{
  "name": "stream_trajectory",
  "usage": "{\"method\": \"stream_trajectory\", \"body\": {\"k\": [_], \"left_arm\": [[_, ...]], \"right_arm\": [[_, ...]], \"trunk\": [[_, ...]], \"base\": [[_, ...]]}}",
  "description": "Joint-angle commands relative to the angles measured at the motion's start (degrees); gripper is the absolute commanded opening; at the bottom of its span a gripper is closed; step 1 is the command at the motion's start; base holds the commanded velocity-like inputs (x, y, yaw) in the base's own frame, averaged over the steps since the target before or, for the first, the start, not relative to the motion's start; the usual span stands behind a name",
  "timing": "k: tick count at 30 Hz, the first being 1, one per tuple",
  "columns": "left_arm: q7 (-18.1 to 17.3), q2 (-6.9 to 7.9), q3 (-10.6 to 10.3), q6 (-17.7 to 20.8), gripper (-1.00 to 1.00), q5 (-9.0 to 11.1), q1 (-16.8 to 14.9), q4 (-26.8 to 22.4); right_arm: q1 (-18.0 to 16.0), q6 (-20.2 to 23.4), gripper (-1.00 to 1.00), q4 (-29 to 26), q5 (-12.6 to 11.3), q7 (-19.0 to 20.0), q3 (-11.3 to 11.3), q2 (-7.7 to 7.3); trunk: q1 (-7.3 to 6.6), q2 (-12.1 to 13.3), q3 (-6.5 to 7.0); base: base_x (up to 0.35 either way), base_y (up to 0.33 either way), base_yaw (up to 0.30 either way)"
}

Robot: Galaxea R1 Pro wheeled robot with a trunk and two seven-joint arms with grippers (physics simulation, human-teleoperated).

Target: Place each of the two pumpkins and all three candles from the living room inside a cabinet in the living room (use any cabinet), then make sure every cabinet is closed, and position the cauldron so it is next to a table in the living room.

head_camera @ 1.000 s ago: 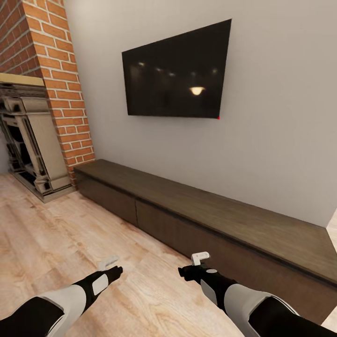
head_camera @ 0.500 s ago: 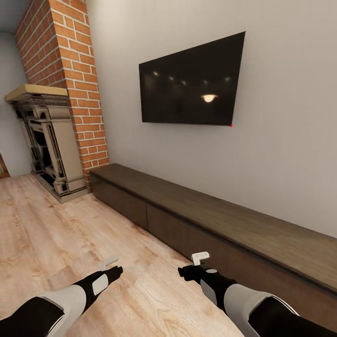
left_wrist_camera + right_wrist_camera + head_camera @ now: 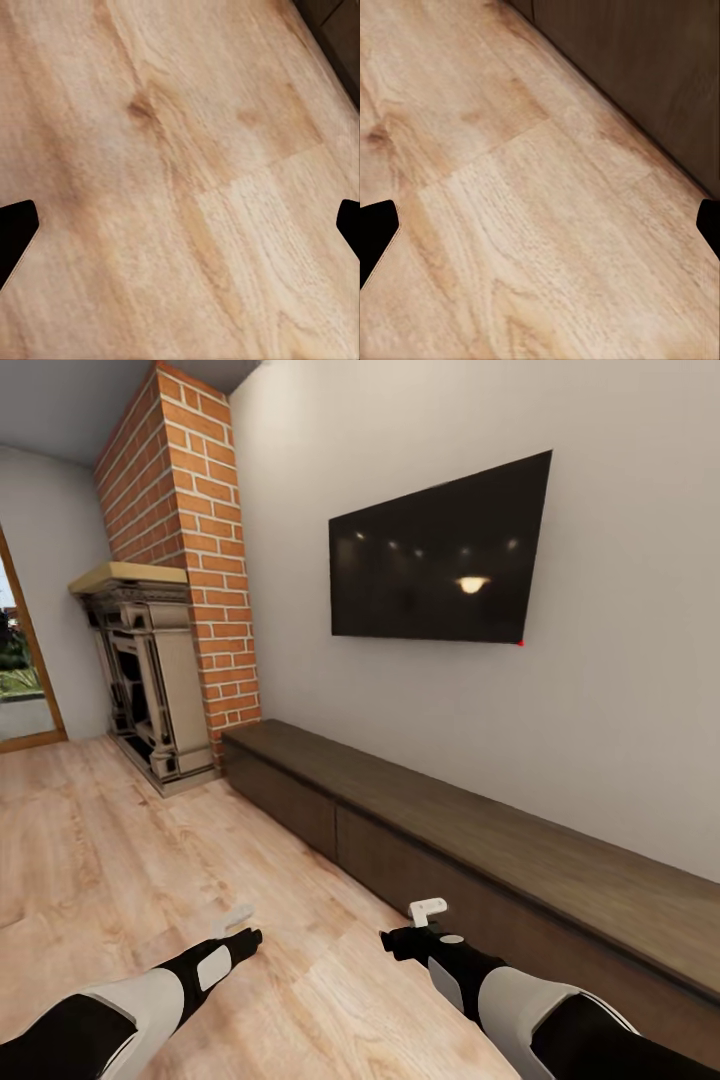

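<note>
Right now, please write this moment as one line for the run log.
phase: in transit | left gripper: open, empty | right gripper: open, empty | cabinet: ahead-right, fronts shut, top bare | under grippers: wooden floor

The cabinet runs along the wall under the television, with the fireplace at its left end.

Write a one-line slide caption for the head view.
Both open grippers, left gripper and right gripper, hover over wood floor beside the closed cabinet, below a wall-mounted TV.
</note>
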Motion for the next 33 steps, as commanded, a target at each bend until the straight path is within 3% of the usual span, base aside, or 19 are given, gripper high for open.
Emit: {"method": "stream_trajectory", "body": {"k": [1, 21, 33], "left_arm": [[0.1, -0.01, -0.5, 0.1, 1.0, 0.4, 0.0, 0.1], [0.1, -0.01, -0.5, 0.1, 1.0, 0.4, 0.0, 0.1], [0.1, -0.01, -0.5, 0.1, 1.0, 0.4, 0.0, 0.1]], "right_arm": [[-0.1, -0.3, 1.0, 0.1, -0.6, 0.2, 0.4, 0.01], [-0.1, -0.3, 1.0, 0.1, -0.6, 0.3, 0.7, 0.01], [-0.1, -0.3, 1.0, 0.1, -0.6, 0.3, 0.8, 0.01]], "trunk": [[-0.04, 0.0, 0.09], [-4.04, 7.2, 2.15], [-6.67, 12.0, 4.17]], "base": [[0.0, 0.0, 0.173], [0.0, 0.0, 0.164], [0.0, 0.0, 0.047]]}}
